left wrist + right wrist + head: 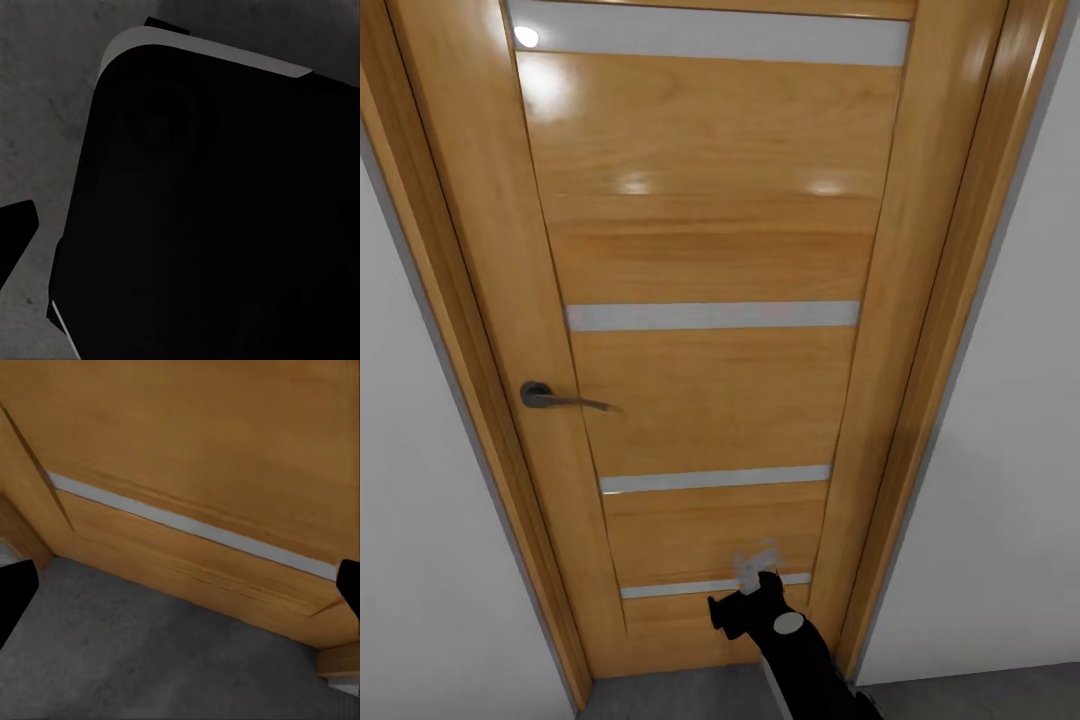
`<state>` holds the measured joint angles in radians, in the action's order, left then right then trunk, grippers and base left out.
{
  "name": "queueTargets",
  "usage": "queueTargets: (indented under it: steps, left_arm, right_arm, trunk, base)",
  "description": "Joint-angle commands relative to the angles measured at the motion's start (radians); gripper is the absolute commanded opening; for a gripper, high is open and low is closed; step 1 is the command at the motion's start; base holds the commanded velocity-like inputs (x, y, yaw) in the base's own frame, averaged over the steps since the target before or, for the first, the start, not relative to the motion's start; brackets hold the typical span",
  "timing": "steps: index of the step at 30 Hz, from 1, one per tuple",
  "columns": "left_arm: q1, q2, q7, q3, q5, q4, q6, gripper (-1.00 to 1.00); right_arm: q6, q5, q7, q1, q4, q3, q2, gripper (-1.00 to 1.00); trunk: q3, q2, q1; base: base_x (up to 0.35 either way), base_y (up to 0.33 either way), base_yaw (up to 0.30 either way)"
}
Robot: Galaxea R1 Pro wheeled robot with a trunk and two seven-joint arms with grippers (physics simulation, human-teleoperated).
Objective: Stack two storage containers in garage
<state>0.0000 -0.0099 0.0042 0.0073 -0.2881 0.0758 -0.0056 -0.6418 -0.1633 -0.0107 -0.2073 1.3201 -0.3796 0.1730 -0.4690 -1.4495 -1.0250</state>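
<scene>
A: So, where does the robot stand?

B: Facing a closed orange-wood door with pale horizontal stripes (710,300), set between plain white walls (1000,480). Its grey lever handle (555,397) sits at about nine o'clock in the head view. A strip of rough grey concrete floor (150,660) runs along the door's foot.

A: And the orange-red bins?

B: I can't place them from here, so their direction and long axis can't be judged.

A: The arms?

B: The right arm's black end effector (758,572) is raised at about six o'clock, near the door's lowest stripe. Its fingertips (15,592) stand far apart at the wrist picture's edges, nothing between them: spread wide, empty. The left wrist camera looks down on a dark rounded body (217,217) over concrete; whether that end effector is spread or closed I cannot tell.

A: Next move?

B: Probably the door; the handle lies up toward ten o'clock of the right end effector.
</scene>
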Motion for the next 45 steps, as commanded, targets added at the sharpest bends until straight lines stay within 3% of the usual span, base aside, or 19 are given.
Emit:
queueTargets:
  steps: [1,8,11,16,23,24,25,29,30,34,35,45]
  left_arm:
    - [0.0,0.0,0.0,0.0,-0.005,0.0,-0.001,1.0]
    - [0.0,-0.002,0.0,0.0,-0.004,0.001,-0.001,1.0]
    - [0.0,-0.003,0.0,0.0,-0.004,0.001,-0.001,1.0]
    - [0.0,-0.004,0.0,-0.001,-0.003,0.001,-0.001,1.0]
    - [0.0,-0.004,0.0,-0.001,-0.003,0.001,-0.001,1.0]
    - [0.0,-0.004,0.0,-0.002,-0.003,0.001,-0.001,1.0]
    - [0.0,-0.004,0.0,-0.007,-0.001,0.0,-0.001,1.0]
    - [0.0,-0.004,-0.001,-0.003,-0.002,0.0,-0.001,1.0]
    - [0.0,-0.004,-0.001,-0.001,-0.002,-0.001,-0.001,1.0]
    - [0.0,-0.007,-0.004,0.002,-0.003,0.0,0.001,1.0]
    - [0.0,-0.008,-0.005,0.003,-0.004,0.001,0.0,1.0]
    - [0.0,-0.01,-0.005,0.003,-0.007,-0.001,0.001,1.0]
  right_arm:
    - [-0.006,-0.007,-0.002,-0.023,0.006,-0.013,0.002,1.0]
    - [0.017,-0.007,-0.003,-0.11,0.009,-0.081,0.002,1.0]
    - [0.1,-0.006,-0.003,-0.17,0.007,-0.103,0.002,1.0]
    - [0.218,0.0,-0.006,-0.246,-0.008,-0.115,0.002,1.0]
    - [0.276,0.004,-0.038,-0.348,-0.078,-0.13,0.002,1.0]
    - [0.296,0.005,-0.044,-0.365,-0.103,-0.141,0.002,1.0]
    - [0.357,0.006,-0.051,-0.401,-0.189,-0.166,0.002,1.0]
    - [0.468,0.007,-0.054,-0.48,-0.38,-0.188,0.002,1.0]
    - [0.513,0.006,-0.054,-0.541,-0.508,-0.193,0.002,1.0]
    - [0.528,0.001,-0.054,-0.603,-0.616,-0.197,0.002,1.0]
    - [0.545,0.001,-0.054,-0.642,-0.677,-0.199,0.002,1.0]
    - [0.607,-0.001,-0.054,-0.709,-0.781,-0.203,0.002,1.0]
  trunk:
    - [-0.001,-0.001,0.0]
    - [-0.001,-0.001,0.0]
    - [-0.001,-0.001,0.0]
    - [-0.001,-0.001,0.0]
    - [-0.001,-0.001,0.0]
    - [-0.001,-0.001,0.0]
    - [-0.001,-0.001,0.0]
    - [-0.001,-0.001,0.0]
    - [-0.001,-0.001,0.0]
    - [-0.001,-0.001,0.0]
    - [-0.001,-0.001,0.0]
    - [-0.001,-0.001,0.0]
  base:
    - [0.0,0.0,0.0]
    - [0.0,0.0,0.0]
    - [0.0,0.0,0.0]
    - [0.0,0.0,0.0]
    - [0.0,0.0,0.0]
    - [0.0,0.0,0.0]
    - [0.0,0.0,0.0]
    - [0.0,0.0,0.0]
    - [0.0,0.0,0.0]
    - [0.0,0.0,0.0]
    - [0.0,0.0,0.0]
    - [0.1,0.0,0.0]
